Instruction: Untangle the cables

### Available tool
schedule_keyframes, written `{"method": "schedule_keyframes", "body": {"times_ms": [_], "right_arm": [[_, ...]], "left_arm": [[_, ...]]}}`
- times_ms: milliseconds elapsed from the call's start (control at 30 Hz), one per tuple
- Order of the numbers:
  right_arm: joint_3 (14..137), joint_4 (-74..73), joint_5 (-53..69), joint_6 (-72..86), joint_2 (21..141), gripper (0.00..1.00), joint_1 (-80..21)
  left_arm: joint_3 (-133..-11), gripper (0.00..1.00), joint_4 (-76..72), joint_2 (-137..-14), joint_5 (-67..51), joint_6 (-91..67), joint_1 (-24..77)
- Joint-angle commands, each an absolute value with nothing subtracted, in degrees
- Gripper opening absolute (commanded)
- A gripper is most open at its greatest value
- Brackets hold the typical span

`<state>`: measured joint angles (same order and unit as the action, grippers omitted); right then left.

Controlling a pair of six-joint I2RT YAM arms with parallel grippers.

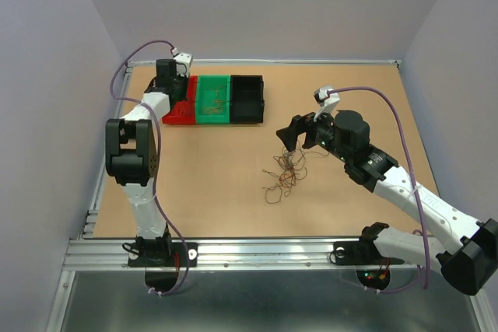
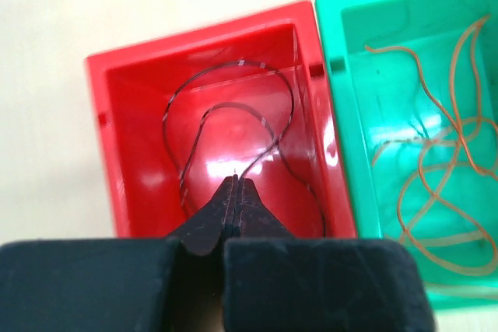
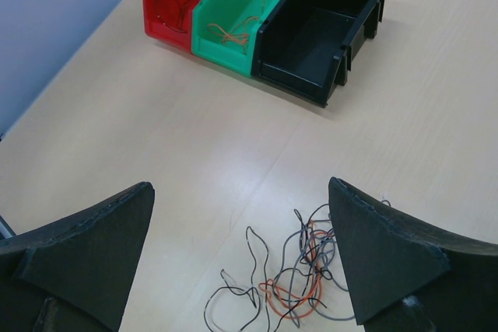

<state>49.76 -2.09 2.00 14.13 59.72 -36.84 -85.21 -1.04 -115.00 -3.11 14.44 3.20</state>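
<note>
1. Cables first: the bunch of cables (image 1: 284, 172) lies loose on the tabletop (image 1: 218, 192), about mid-table and a little toward my right arm's side, well apart from the bins. Dark, orange-red and brownish strands loop through one another.
2. At the far left of the tabletop I see a red bin (image 2: 194, 39), a green bin (image 2: 393, 103) and a black bin (image 3: 296, 75). They stand side by side and touching, with red leftmost and black nearest the middle.
3. One dark cable (image 2: 241, 64) lies curled in wide loops on the floor of the red bin. Several orange cables (image 2: 436, 169) lie in loose curls in the green bin.
4. My left jaws are pressed fully together, pointing down over the floor of the red bin. On the left wrist view the dark cable runs right up to the closed tips of the fingers (image 2: 210, 223). I cannot tell whether a strand is pinched there or only passes beneath them.
5. My right jaws are spread wide with nothing gripped. They hang above the tabletop at the far edge of the bunch. On the right wrist view the bunch lies low between the two fingers (image 3: 85, 246), nearer the right-hand one. I cannot tell whether that finger touches a strand.
</note>
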Motion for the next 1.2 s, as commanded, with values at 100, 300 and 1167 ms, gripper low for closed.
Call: {"method": "schedule_keyframes", "body": {"times_ms": [100, 300, 1167], "right_arm": [[49.31, 1.05, 2.55, 13.71, 59.85, 0.98, -37.27], [49.22, 1.05, 2.55, 13.71, 59.59, 0.98, -37.35], [49.13, 0.97, 2.72, 13.71, 58.71, 0.98, -37.27]], "left_arm": [[-75.61, 0.0, -11.85, -99.86, -0.71, 13.45, 2.72], [-67.95, 0.03, -9.51, -91.94, 0.27, 13.62, 2.72], [-68.46, 0.12, -4.74, -100.36, -6.07, 13.98, 2.73]]}}
